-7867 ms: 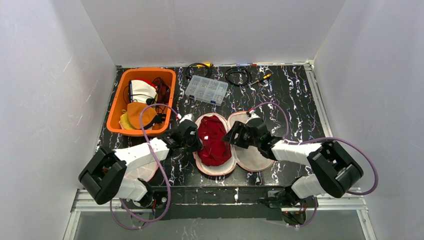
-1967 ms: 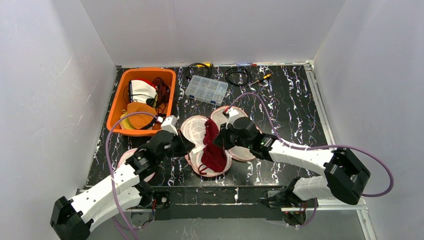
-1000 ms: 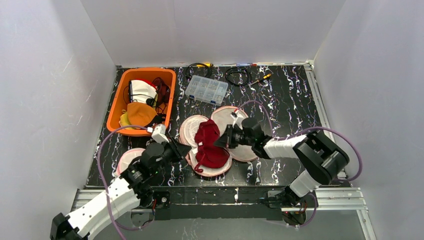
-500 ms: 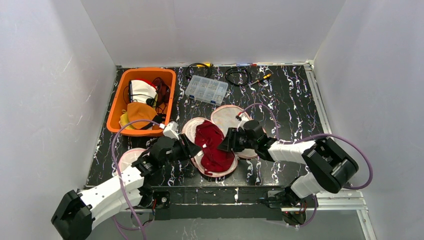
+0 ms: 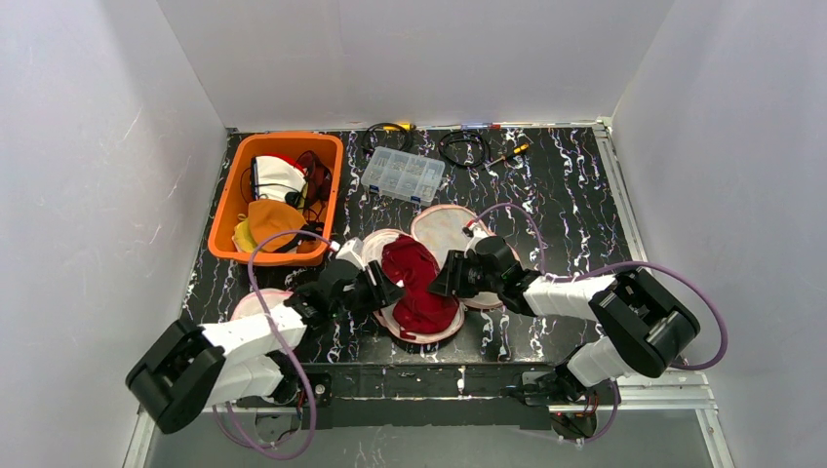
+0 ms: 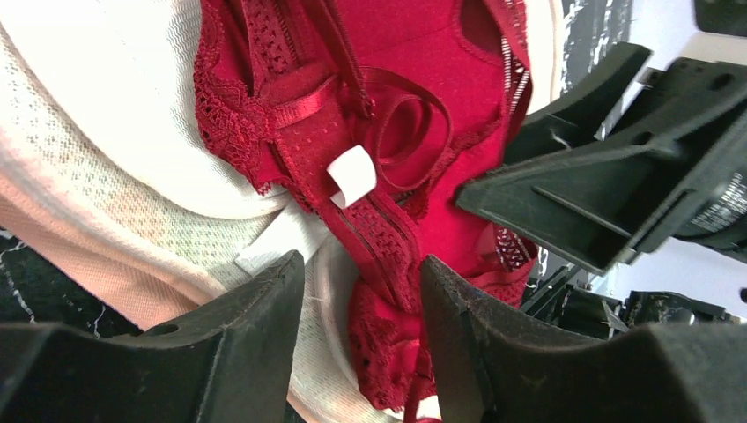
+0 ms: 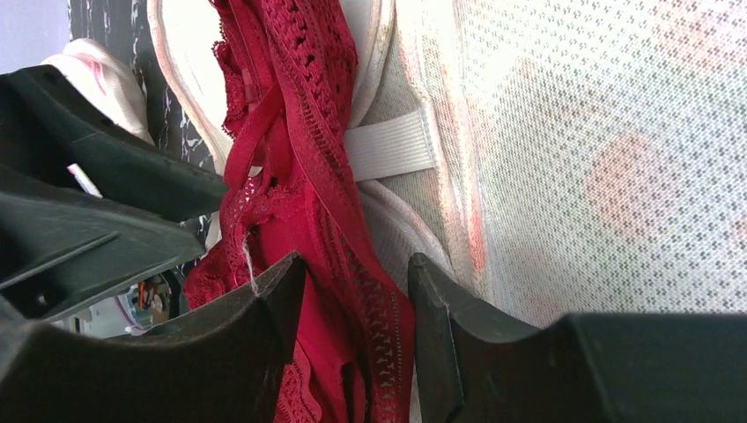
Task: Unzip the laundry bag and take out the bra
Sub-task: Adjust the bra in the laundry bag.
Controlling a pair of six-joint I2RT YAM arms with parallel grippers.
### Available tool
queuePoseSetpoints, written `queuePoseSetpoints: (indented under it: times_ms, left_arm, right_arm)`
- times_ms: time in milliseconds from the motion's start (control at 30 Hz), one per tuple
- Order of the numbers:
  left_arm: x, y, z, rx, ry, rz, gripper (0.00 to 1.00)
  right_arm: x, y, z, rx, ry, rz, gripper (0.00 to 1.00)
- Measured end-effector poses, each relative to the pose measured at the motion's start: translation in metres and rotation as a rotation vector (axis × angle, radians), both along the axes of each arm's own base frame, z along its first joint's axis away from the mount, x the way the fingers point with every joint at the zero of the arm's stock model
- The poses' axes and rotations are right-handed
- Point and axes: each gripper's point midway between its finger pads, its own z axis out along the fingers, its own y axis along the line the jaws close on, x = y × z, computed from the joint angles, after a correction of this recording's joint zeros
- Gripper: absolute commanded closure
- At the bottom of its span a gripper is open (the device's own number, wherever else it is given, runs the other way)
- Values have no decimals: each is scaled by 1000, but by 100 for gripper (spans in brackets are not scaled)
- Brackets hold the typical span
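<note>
The white mesh laundry bag (image 5: pixel 444 229) lies unzipped in two round halves at the table's middle. The red lace bra (image 5: pixel 414 283) rests in the near-left half. My left gripper (image 5: pixel 385 291) comes in from the left at the bra's edge. In the left wrist view it (image 6: pixel 361 300) is open, with lace of the bra (image 6: pixel 414 53) and bag mesh (image 6: pixel 106 176) lying in the gap. My right gripper (image 5: pixel 445 278) faces it from the right. It (image 7: pixel 357 300) is open too, straddling a fold of the bra (image 7: pixel 299 106) beside the mesh (image 7: pixel 599 159).
An orange bin (image 5: pixel 230 210) with garments stands at the back left. A clear organiser box (image 5: pixel 403 175), coiled cables (image 5: pixel 463 146) and a screwdriver (image 5: pixel 509 154) lie along the back. Another round mesh piece (image 5: pixel 255 304) lies under the left arm.
The left gripper has opened; the right has partly closed. The bra, bunched and lifted a second ago, has settled flatter into the bag half. The left gripper has moved right, up to the bra.
</note>
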Motion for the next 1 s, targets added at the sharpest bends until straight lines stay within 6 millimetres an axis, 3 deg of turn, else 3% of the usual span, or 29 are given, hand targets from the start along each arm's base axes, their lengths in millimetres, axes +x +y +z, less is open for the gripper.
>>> queuePoseSetpoints:
  times_ms: [200,333,533,767,1000]
  left_arm:
    - [9,-14,-15,10,54,-6,49]
    - [16,-23,-17,-17,62,-3,49]
    - [22,-32,-9,-77,48,5,50]
    - [28,-40,4,-137,22,7,50]
    - [28,-50,-18,-121,93,-15,49]
  right_arm:
    - [-2,-2,-3,1,10,-8,42]
    - [-3,-3,-6,-1,14,-12,46]
    - [-5,-5,-8,-2,20,-16,58]
    - [-8,-5,-9,12,19,-12,56]
    - [-12,-2,-10,22,24,6,56]
